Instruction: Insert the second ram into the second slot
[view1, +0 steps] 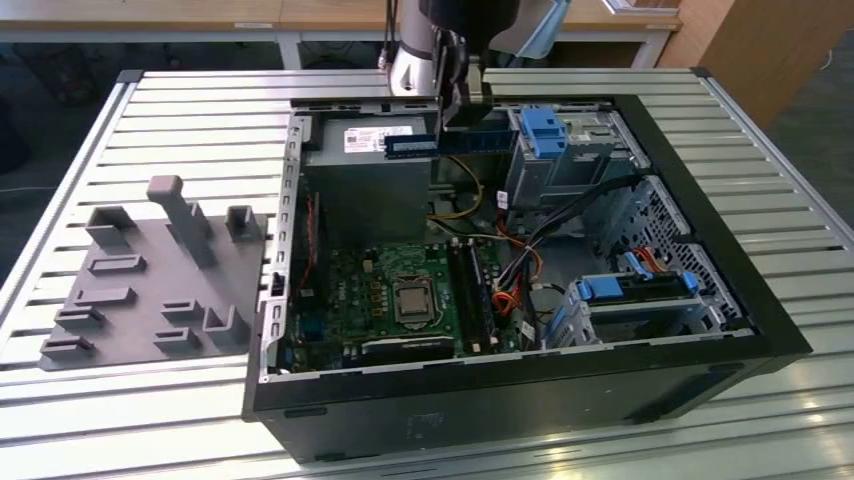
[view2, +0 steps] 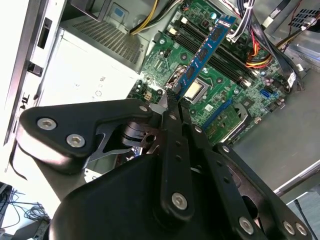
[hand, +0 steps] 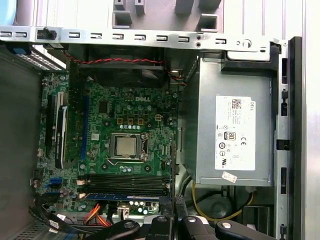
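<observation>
My gripper (view1: 455, 118) is shut near the middle of the second ram (view1: 443, 143), a thin blue stick with a white label. I hold it level in the air over the open computer case, above the power supply's edge. In the second wrist view the stick (view2: 207, 50) juts out from the fingertips (view2: 170, 102) over the green motherboard. In the first wrist view it shows edge-on (hand: 127, 197) beside the dark memory slots (hand: 125, 182). These long slots (view1: 477, 290) lie beside the processor socket (view1: 411, 298), well below the stick. Which one is the second slot I cannot tell.
The black case (view1: 747, 300) lies open on a slatted metal table. Inside are a grey power supply (view1: 367, 160), blue drive-bay tabs (view1: 545, 125), and orange and black cables (view1: 514, 285) close to the slots. A grey fixture plate (view1: 147, 290) sits at the exterior view's left.
</observation>
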